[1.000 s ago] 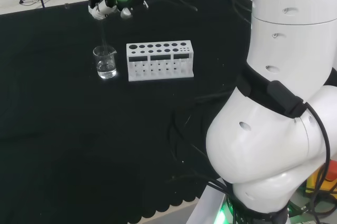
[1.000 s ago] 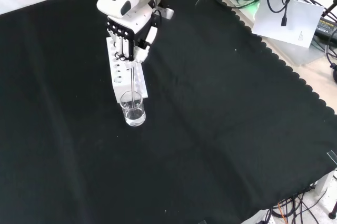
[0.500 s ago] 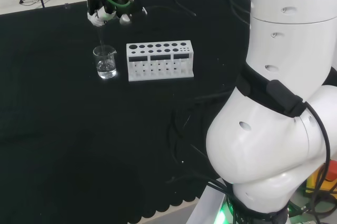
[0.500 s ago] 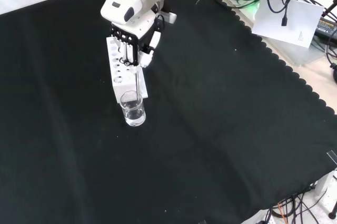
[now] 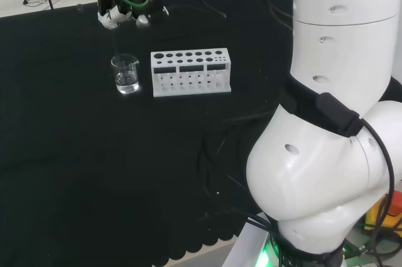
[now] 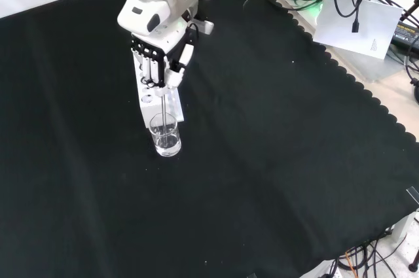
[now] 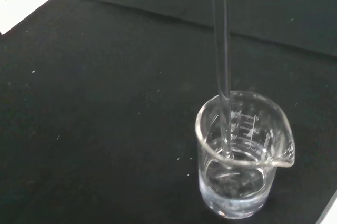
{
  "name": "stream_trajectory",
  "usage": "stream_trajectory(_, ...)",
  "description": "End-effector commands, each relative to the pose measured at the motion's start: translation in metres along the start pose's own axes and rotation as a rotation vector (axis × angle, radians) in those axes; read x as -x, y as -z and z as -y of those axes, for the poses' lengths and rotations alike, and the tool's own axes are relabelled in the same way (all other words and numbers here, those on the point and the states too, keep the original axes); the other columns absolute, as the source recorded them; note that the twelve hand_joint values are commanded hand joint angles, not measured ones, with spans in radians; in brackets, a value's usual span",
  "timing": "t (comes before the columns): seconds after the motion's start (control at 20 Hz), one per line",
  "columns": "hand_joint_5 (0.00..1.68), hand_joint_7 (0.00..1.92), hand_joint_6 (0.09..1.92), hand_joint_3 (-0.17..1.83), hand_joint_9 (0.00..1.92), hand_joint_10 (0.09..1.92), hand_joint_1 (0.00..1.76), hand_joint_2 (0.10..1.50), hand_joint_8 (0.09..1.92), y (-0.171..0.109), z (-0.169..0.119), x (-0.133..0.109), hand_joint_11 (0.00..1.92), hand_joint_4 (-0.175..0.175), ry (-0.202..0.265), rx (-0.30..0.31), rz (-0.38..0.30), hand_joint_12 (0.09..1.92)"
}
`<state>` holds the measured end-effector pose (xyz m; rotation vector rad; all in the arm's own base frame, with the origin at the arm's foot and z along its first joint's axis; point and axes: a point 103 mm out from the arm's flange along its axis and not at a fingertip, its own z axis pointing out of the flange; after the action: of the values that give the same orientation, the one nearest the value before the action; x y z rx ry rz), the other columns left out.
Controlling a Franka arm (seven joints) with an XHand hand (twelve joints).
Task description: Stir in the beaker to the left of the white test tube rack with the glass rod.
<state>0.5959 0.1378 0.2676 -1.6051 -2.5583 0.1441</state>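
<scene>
Up close, the wrist view shows the glass rod [image 7: 221,50] dipping inside the beaker [image 7: 239,161], its tip in clear liquid beside printed scale marks too small to read. In the front view the hand [image 6: 160,55], fingers curled around the rod, hangs at the beaker's twelve o'clock, over the white rack [image 6: 147,98]. Black cloth [image 6: 275,160] covers the bench.

Head cam: behind and above arm base, looking over white arm links [image 5: 326,154] at bench. Front cam: opposite side, looking down on cloth. Wrist cam: super close. All three catch beaker [image 5: 126,74] [image 6: 165,134] [image 7: 239,155].
</scene>
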Motion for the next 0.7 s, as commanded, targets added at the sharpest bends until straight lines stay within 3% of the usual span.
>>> stream_trajectory(0.05,1.43,1.10,0.09,-0.17,1.54,0.94,1.31,1.11,1.14,0.000,0.002,0.021,1.67,-0.175,-0.039,-0.013,-0.002,0.62)
stream_trajectory(0.35,1.43,1.10,0.09,-0.17,1.54,0.94,1.31,1.11,1.14,-0.001,0.012,0.026,1.67,-0.175,-0.052,-0.035,0.015,0.62)
stream_trajectory(0.7,1.43,1.10,0.09,-0.17,1.54,0.94,1.31,1.11,1.14,0.004,0.016,-0.005,1.67,-0.175,-0.024,-0.028,0.023,0.62)
